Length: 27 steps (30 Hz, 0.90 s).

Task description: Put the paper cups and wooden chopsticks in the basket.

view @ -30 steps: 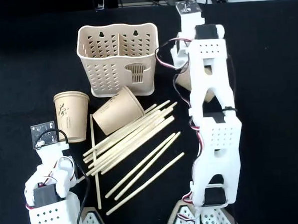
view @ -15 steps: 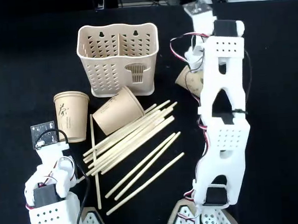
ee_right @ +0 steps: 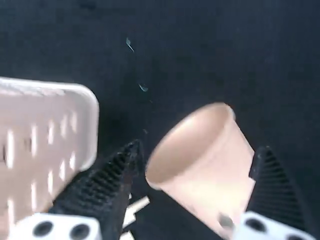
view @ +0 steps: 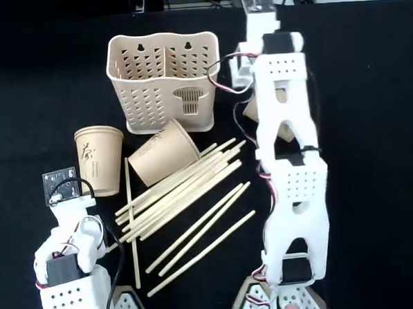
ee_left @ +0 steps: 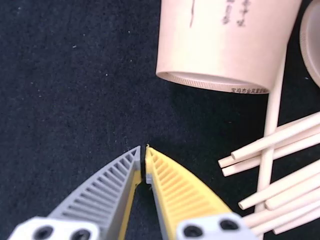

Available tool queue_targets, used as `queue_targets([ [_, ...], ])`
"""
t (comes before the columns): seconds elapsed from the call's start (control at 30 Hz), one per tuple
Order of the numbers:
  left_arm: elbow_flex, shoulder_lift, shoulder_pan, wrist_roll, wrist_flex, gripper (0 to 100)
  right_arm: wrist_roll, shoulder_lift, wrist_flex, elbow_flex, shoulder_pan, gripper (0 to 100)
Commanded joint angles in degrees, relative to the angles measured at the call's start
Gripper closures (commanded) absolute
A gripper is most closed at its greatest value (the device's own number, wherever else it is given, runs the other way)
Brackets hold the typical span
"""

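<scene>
left gripper [ee_left: 145, 150]: closed, empty, 7 o'clock.
upright cup [view: 99, 160]: thin paper, tapered, 9 o'clock.
chopsticks [view: 184, 187]: smooth wooden rods, loose, centre.
basket [view: 148, 102]: rigid perforated plastic, 12 o'clock.
right gripper [ee_right: 198, 150]: open, loose cup [ee_right: 200, 170] between its fingers, basket's 3 o'clock.
risk: slick cone slips or crushes; rim clips basket wall.

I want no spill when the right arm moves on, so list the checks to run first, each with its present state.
1. Paper cup held in the right end effector: not ok.
2. Cup over the basket: not ok, it lies beside it.
3. Basket upright, top open: ok.
4. Left end effector shut, apart from the nearest loose cup: ok.
5. Grip firmness: not ok, the fingers are open.
</scene>
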Motion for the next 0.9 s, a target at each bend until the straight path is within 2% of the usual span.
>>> queue_targets([
  [0.0,0.9,0.0,-0.5,0.0,0.3,97,-0.4,0.1,-2.6,-2.6,-0.4,64.5],
  [0.4,0.9,0.0,-0.5,0.0,0.3,97,0.4,2.6,2.6,-2.2,3.3,64.6],
  [0.63,0.9,0.0,-0.5,0.0,0.3,97,11.4,4.3,7.1,-2.9,2.5,74.8],
  [0.87,0.9,0.0,-0.5,0.0,0.3,97,17.8,2.3,15.2,-9.0,3.4,76.2],
])
